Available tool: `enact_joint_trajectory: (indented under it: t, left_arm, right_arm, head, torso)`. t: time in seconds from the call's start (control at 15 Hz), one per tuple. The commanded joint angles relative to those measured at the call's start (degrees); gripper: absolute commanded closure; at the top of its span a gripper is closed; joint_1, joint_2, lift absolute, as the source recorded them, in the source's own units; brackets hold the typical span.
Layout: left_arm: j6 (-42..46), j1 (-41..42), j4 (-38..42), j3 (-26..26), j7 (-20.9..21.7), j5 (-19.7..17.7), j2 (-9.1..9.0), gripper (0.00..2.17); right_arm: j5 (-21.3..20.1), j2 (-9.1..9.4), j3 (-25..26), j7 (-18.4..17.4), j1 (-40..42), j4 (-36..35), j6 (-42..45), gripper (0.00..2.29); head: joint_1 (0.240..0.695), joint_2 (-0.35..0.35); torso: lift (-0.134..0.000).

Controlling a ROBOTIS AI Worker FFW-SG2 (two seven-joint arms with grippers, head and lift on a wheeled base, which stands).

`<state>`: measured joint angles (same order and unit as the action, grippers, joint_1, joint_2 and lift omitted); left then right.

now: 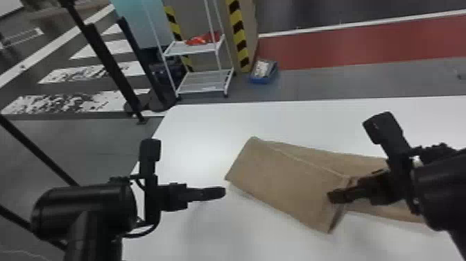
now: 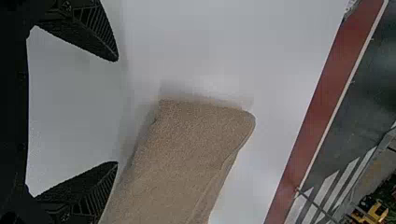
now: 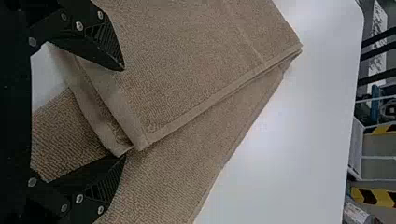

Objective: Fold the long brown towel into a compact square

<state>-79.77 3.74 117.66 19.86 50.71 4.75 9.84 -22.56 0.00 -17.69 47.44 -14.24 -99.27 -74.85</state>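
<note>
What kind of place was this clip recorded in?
Probably a workshop, lab or warehouse floor: a wheeled white rack, yellow-and-black hazard striping and a red floor strip lie beyond the white table.

Passing room lies beyond and in front of the brown towel point(image 1: 284, 177).
White table point(image 1: 204, 128) stretches past the towel's far edge and along its near edge, giving a hand a way by on both sides. Just off the towel's left end, the left gripper point(image 1: 222, 193) blocks a straight approach; over its right part, the right gripper point(image 1: 333, 197) and its arm bar the way across the folded layer's end.
</note>
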Motion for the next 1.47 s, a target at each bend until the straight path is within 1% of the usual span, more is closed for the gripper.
enact_joint_trajectory:
  t: [0.0,0.27,0.33,0.47,0.73,1.0,1.13,1.2,1.27,1.4]
  left_arm:
    - [0.0,0.13,0.02,0.0,0.0,-0.09,0.0,0.1]
    - [0.0,0.48,0.02,0.53,0.0,-0.26,-0.09,0.1]
    - [0.0,0.65,0.02,0.7,0.0,-0.26,-0.09,0.1]
    - [0.0,0.65,0.02,1.05,0.0,-0.44,-0.09,0.1]
    - [0.53,0.57,-0.42,0.7,-0.18,-0.44,-0.09,0.1]
    - [0.7,0.48,-0.68,0.62,-0.18,-0.44,-0.09,0.1]
    - [0.7,0.48,-0.77,0.97,-0.18,-0.44,0.0,0.1]
    - [0.7,0.48,-0.86,1.05,-0.18,-0.53,0.0,0.1]
    - [1.05,0.48,-1.12,1.14,-0.18,-0.53,0.09,0.1]
    - [1.58,0.3,-1.74,1.14,-0.18,-0.62,0.09,0.1]
  right_arm:
    - [-0.46,0.05,1.87,-0.15,-2.11,2.68,2.46,0.27]
    - [-1.78,0.05,5.03,-0.41,-6.15,8.39,8.09,0.25]
    - [-1.43,0.05,6.0,-0.41,-6.33,8.48,7.91,0.25]
    - [-0.11,0.05,6.26,0.2,-5.01,6.54,6.5,0.25]
    - [-0.11,0.05,6.7,0.29,-4.31,6.19,5.98,0.25]
    - [-0.11,0.05,8.46,0.11,-6.24,8.74,5.98,0.24]
    - [-0.03,0.05,8.37,0.82,-5.01,7.77,4.22,0.24]
    - [0.06,0.05,7.84,1.17,-3.52,5.4,3.34,0.24]
    - [-0.03,0.05,7.32,1.7,-2.64,3.64,1.23,0.24]
    - [-0.03,0.05,7.14,1.87,-1.85,2.68,0.18,0.24]
  head:
    - [0.695,0.307]
    - [0.695,0.268]
    - [0.695,0.259]
    - [0.695,0.246]
    - [0.695,0.252]
    - [0.695,0.24]
    - [0.695,0.231]
    - [0.695,0.229]
    - [0.695,0.235]
    - [0.695,0.248]
  torso:
    - [-0.125]
    - [-0.125]
    - [-0.125]
    - [-0.125]
    - [-0.125]
    - [-0.125]
    - [-0.125]
    - [-0.125]
    - [-0.125]
    - [-0.125]
